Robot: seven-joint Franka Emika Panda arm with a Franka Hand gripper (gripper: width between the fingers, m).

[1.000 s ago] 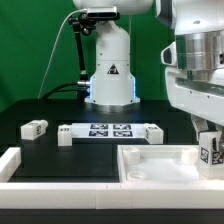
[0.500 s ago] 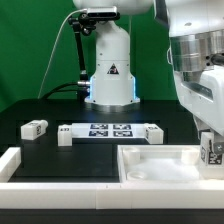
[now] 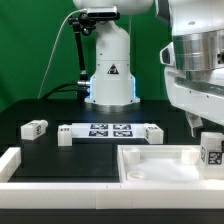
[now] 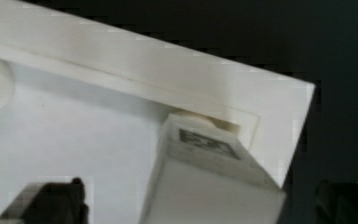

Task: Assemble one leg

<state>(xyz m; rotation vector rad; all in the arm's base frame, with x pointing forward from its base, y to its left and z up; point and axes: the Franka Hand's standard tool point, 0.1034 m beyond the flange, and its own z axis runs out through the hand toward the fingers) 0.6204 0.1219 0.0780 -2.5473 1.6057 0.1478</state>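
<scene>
In the exterior view the leg stands upright at a corner of the tray, toward that view's right, with the tool just above it. Placing looks done, though I cannot judge tightening. The worktop is black, the backdrop green. In the wrist view the tool gapes wide and empty, clear of the leg.
</scene>
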